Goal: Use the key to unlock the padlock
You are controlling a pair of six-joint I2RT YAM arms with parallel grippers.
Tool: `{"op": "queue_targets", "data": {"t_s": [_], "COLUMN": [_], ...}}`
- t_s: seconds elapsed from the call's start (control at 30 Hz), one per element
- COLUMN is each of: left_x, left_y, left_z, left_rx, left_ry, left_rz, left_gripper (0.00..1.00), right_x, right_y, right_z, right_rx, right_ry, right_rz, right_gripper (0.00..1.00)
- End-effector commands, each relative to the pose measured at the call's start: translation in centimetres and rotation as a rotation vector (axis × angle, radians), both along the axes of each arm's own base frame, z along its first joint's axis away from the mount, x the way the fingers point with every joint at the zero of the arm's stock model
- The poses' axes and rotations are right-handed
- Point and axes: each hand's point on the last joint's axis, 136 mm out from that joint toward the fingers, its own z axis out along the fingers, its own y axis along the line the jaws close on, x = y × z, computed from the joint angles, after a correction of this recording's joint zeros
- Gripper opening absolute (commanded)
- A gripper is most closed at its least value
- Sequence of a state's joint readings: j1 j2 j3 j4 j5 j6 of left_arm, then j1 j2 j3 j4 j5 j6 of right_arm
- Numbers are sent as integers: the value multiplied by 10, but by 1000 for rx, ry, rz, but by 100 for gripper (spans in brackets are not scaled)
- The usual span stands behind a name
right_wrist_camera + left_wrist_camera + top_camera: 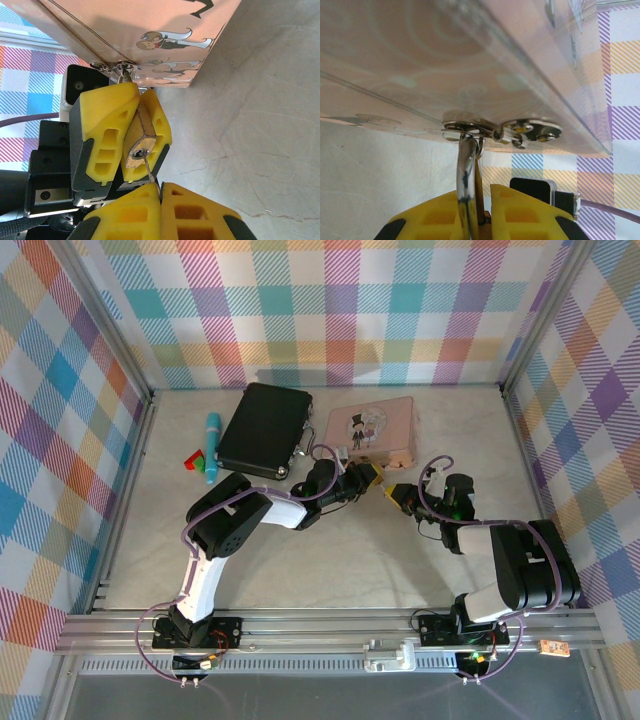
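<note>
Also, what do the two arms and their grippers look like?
Both arms are black with a white lower link: left arm, right arm. A thin purple cable loops along each. The left gripper and right gripper have chunky yellow fingers with hollow pockets.

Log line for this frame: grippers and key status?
left gripper: shut on padlock | right gripper: shut on key | key: tip at keyhole | shackle: through hasp of pink tin
</note>
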State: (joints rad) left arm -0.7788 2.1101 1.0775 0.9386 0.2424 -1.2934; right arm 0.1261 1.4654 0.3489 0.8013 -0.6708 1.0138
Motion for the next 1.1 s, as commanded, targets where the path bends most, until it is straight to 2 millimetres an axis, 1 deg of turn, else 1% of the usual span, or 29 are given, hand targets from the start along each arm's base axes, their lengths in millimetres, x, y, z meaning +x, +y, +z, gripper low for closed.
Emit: {"op": "queue_targets", "data": {"t_s": [0.0, 0.23, 0.4, 0.6, 0.7, 0.9, 1.07], "left_x": [-12, -18, -21, -23, -24, -29, -34], "left_y": [-10, -15, -19, -23, -23, -21, -22], "left_z": [31, 34, 38, 38, 36, 34, 33], "left_rx": [-78, -86, -92, -90, -95, -103, -107], "left_ry": [-68, -79, -88, -89, -85, -74, -69], "left_rz": [-40, -62, -71, -83, -84, -88, -105], "left_gripper": [0, 0, 0, 0, 0, 0, 0], "right_x": [10, 13, 16, 17, 19, 27, 33], "right_y": [3, 6, 11, 15, 13, 11, 7], "right_z": [22, 23, 25, 26, 25, 30, 26], "right_rx": [18, 38, 70, 76, 63, 65, 42], "right_ry": [-79, -77, -78, -71, -65, -70, -65], "right_rz": [4, 6, 18, 43, 27, -3, -32], "right_gripper": [0, 0, 0, 0, 0, 0, 0]}}
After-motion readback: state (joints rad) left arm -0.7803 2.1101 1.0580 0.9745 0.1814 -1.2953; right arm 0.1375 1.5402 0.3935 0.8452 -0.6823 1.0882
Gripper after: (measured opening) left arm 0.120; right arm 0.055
